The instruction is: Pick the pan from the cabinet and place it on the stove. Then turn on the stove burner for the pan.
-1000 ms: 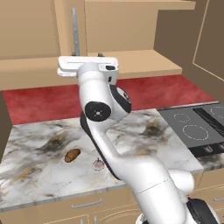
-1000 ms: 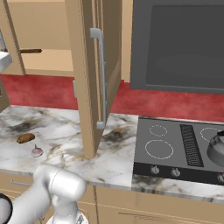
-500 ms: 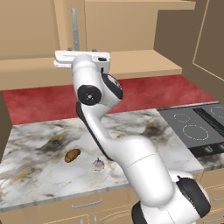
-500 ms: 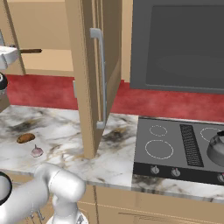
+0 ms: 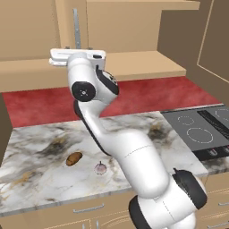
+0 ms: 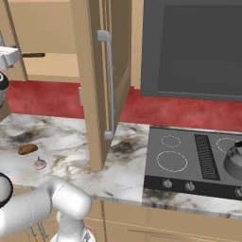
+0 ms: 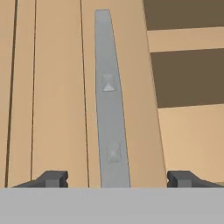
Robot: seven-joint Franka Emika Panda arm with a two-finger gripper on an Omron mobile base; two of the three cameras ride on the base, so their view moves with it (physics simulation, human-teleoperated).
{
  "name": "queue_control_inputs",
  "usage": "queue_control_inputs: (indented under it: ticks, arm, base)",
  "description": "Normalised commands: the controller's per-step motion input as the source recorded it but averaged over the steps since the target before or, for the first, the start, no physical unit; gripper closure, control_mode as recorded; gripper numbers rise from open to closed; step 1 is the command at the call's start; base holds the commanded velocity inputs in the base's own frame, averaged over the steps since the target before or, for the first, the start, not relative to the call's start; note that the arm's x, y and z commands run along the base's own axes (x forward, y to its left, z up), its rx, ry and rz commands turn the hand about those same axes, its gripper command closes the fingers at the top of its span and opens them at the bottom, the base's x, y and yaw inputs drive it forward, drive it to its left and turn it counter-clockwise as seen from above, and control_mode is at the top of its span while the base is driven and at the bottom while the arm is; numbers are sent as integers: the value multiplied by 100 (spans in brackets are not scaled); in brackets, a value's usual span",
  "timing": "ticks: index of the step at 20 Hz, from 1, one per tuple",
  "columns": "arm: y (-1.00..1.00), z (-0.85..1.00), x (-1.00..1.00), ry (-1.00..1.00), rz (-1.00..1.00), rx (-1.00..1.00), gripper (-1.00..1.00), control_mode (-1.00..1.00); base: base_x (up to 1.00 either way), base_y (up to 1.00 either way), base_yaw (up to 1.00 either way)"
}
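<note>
Hand raised at cabinet, fingers apart, straddling silver door handle, likely to pull door. Pan handle pokes out on shelf. Stove far right on bench.

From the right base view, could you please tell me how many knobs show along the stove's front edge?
3: left knob, middle knob, right knob cut by the picture's edge; more may be hidden.

cabinet door edge and bar handle dead ahead, open shelf free beside it
</note>
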Motion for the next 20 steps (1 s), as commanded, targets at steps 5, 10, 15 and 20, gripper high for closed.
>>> queue_control_inputs:
  ticks: [5,10,15,20]
  arm:
    - [22,-10,27,0,0,0,-100,-100]
    - [27,-8,39,0,1,0,100,-100]
    - [3,-8,32,0,5,0,100,-100]
    - [-10,-9,2,2,0,-3,100,-100]
  base:
    - [0,0,0]
    - [0,0,0]
    - [0,0,0]
    - [0,0,0]
